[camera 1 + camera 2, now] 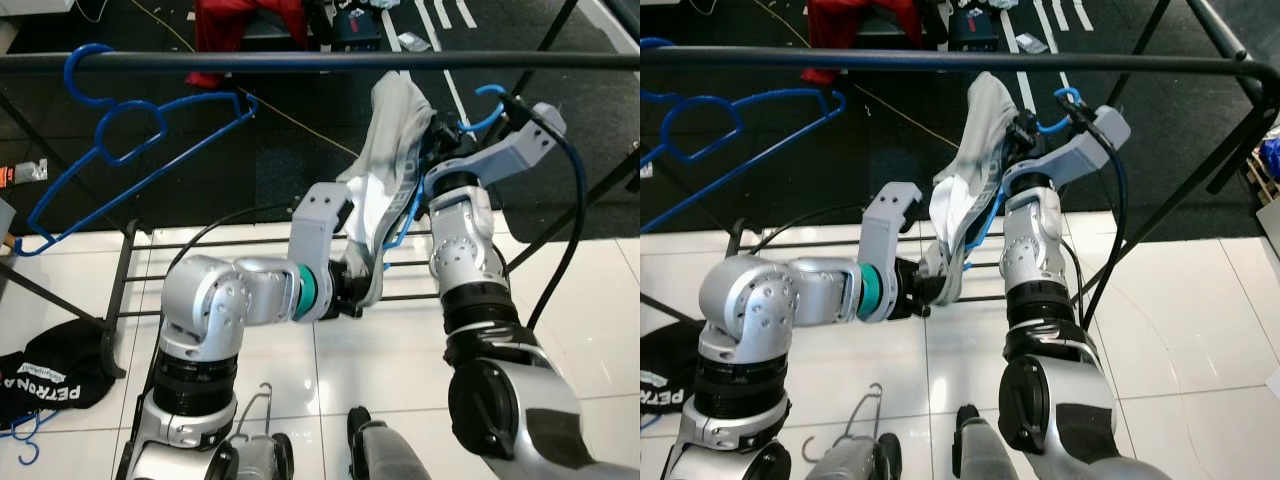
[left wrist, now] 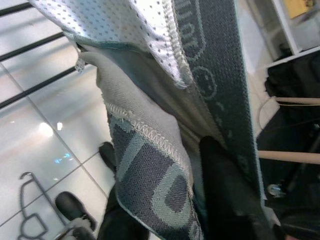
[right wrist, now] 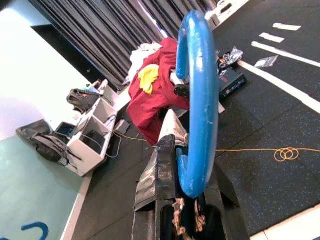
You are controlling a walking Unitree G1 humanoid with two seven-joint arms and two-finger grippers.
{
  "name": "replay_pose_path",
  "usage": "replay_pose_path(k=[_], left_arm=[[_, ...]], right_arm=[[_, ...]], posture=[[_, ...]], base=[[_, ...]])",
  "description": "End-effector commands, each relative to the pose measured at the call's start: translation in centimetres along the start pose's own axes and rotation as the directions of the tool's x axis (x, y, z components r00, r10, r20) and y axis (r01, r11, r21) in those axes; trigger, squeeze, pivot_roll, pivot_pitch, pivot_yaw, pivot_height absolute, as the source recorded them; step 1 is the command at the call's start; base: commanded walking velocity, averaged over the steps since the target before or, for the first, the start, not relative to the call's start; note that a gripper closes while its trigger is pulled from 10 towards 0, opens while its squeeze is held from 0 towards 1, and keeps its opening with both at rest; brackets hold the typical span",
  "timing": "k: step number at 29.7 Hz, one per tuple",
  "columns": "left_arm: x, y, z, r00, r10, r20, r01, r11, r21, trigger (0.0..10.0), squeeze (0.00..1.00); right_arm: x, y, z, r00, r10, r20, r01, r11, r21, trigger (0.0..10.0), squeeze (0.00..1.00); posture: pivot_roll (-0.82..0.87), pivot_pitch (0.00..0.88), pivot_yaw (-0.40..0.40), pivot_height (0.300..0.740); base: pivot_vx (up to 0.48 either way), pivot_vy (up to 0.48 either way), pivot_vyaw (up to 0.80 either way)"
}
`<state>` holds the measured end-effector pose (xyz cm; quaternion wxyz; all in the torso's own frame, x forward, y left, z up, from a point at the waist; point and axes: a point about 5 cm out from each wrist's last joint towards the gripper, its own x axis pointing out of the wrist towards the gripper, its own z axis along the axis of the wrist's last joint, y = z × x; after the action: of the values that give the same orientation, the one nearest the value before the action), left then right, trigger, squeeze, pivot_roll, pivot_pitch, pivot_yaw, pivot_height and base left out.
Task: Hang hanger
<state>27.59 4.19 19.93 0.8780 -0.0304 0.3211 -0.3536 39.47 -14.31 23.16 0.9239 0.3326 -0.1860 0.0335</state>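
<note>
In the upper right of the head views, the right gripper [image 1: 478, 118] has its jaws pinching the neck of a blue plastic hanger [image 3: 199, 100], whose hook curls just below the dark horizontal metal rail [image 1: 320, 61]. A grey knitted garment with teal lettered trim [image 1: 385, 190] drapes from it toward centre frame, where the left gripper [image 1: 362, 280] has its jaws pinching the hem. The hanger looks light and stiff, the cloth soft and swaying; gripping at the neck seems soundest. Another empty blue hanger [image 1: 130, 150] hangs at upper left.
</note>
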Motion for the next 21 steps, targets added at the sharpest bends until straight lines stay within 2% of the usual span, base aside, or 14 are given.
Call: replay_pose_path(k=[1, 7, 8, 11, 13, 15, 17, 18, 19, 21], left_arm=[[0.0, -0.4, -0.3, 1.000, -0.020, 0.004, 0.020, 1.000, 0.011, 10.0, 1.00], [-0.2, -0.4, -0.6, 0.999, -0.049, -0.005, 0.049, 0.999, -0.015, 10.0, 1.00], [-0.1, 0.1, -0.8, 1.000, -0.027, -0.012, 0.027, 0.998, -0.060, 10.0, 1.00], [0.0, 0.5, -1.1, 1.000, -0.011, -0.018, 0.009, 0.996, -0.093, 10.0, 1.00], [0.2, 1.7, -1.3, 1.000, 0.026, -0.013, -0.028, 0.982, -0.185, 10.0, 1.00], [0.2, 1.7, -1.3, 1.000, 0.026, -0.013, -0.028, 0.982, -0.185, 10.0, 1.00], [0.6, 3.1, -1.8, 0.998, 0.057, 0.003, -0.053, 0.940, -0.337, 10.0, 1.00], [0.7, 4.0, -2.3, 0.996, 0.087, -0.001, -0.080, 0.908, -0.411, 10.0, 1.00], [0.7, 4.0, -2.3, 0.996, 0.087, -0.001, -0.080, 0.908, -0.411, 10.0, 1.00], [0.9, 4.8, -2.8, 0.993, 0.118, -0.012, -0.109, 0.873, -0.476, 10.0, 1.00]], right_arm=[[-0.4, -0.4, -0.2, 1.000, 0.005, -0.007, -0.005, 1.000, 0.000, 10.0, 0.00], [-0.4, -0.6, -0.2, 1.000, 0.006, -0.007, -0.006, 1.000, 0.000, 10.0, 0.00], [-0.4, -0.6, -0.1, 1.000, 0.008, -0.005, -0.008, 1.000, 0.000, 10.0, 0.00], [-0.4, -0.6, 0.0, 1.000, 0.009, -0.004, -0.009, 1.000, 0.000, 10.0, 0.00], [-0.4, -0.7, 0.0, 1.000, 0.010, -0.004, -0.010, 1.000, -0.001, 10.0, 0.00], [-0.4, -0.7, 0.0, 1.000, 0.010, -0.004, -0.010, 1.000, -0.001, 10.0, 0.00], [-0.5, -0.8, 0.0, 1.000, 0.011, -0.005, -0.011, 1.000, -0.005, 10.0, 0.00], [-0.5, -0.9, 0.1, 1.000, 0.009, -0.004, -0.009, 1.000, -0.007, 10.0, 0.00], [-0.5, -0.9, 0.1, 1.000, 0.009, -0.004, -0.009, 1.000, -0.007, 10.0, 0.00], [-0.5, -1.0, 0.2, 1.000, 0.006, -0.002, -0.006, 1.000, -0.008, 10.0, 0.00]], posture=[[-0.03, 0.191, 0.058, 0.740], [-0.03, 0.191, 0.060, 0.740], [-0.03, 0.192, 0.061, 0.740], [-0.03, 0.192, 0.061, 0.740], [-0.03, 0.192, 0.059, 0.740], [-0.03, 0.192, 0.059, 0.740], [-0.03, 0.194, 0.060, 0.740], [-0.04, 0.195, 0.061, 0.740], [-0.04, 0.195, 0.061, 0.740], [-0.04, 0.195, 0.061, 0.740]], base=[[0.000, 0.000, 0.00], [0.000, 0.000, 0.00], [0.000, 0.000, 0.00], [0.000, 0.000, 0.00], [0.000, 0.000, 0.00], [0.000, 0.000, 0.00], [0.000, 0.000, 0.00], [0.000, 0.000, 0.00], [0.000, 0.000, 0.00], [0.000, 0.000, 0.00]])
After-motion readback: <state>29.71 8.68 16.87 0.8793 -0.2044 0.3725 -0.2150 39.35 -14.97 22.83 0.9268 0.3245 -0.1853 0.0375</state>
